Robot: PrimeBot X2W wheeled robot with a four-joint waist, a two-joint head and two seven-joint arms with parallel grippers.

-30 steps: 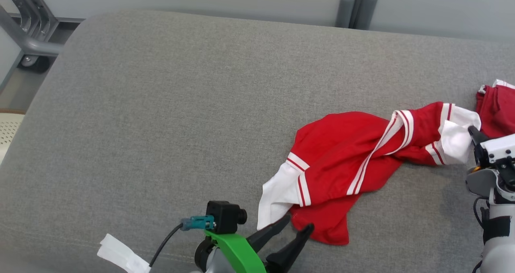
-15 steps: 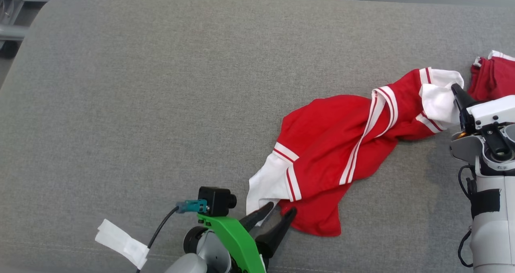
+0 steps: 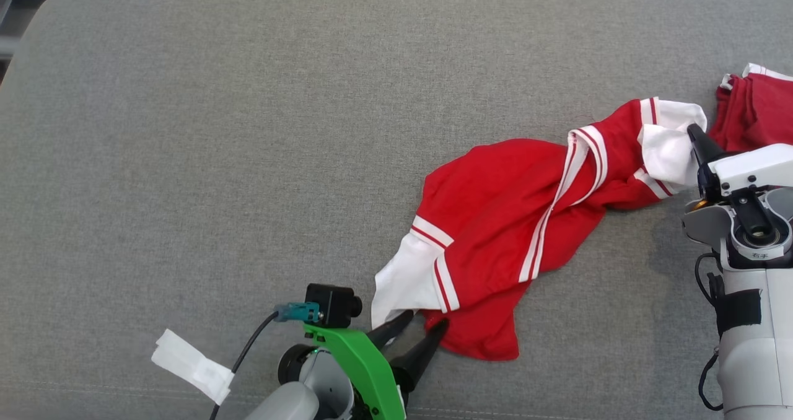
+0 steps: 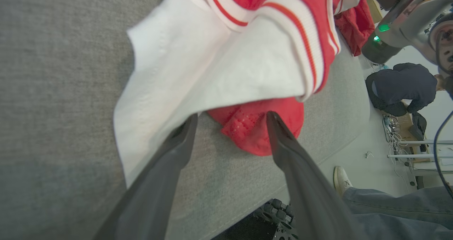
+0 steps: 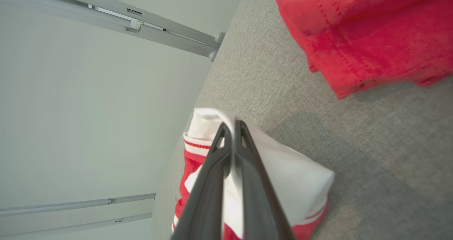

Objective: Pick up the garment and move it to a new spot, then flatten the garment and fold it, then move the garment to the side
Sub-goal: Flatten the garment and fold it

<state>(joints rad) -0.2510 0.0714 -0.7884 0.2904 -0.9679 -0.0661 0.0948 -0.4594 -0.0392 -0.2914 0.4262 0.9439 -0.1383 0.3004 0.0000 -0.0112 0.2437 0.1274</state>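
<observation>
While the right end effector (image 3: 697, 140) is pinched shut on the white sleeve at the right end of the red-and-white garment (image 3: 495, 222), the left end effector (image 3: 420, 326) stands wide open at the garment's near edge. It holds nothing, with one fingertip against the white sleeve there and the other against the red hem. The garment lies crumpled and drawn out across the grey cushion (image 3: 217, 160). Another red cloth (image 3: 756, 107) lies just beyond the garment's right end, apart from it. A white paper strip (image 3: 192, 367) lies well to the garment's left.
</observation>
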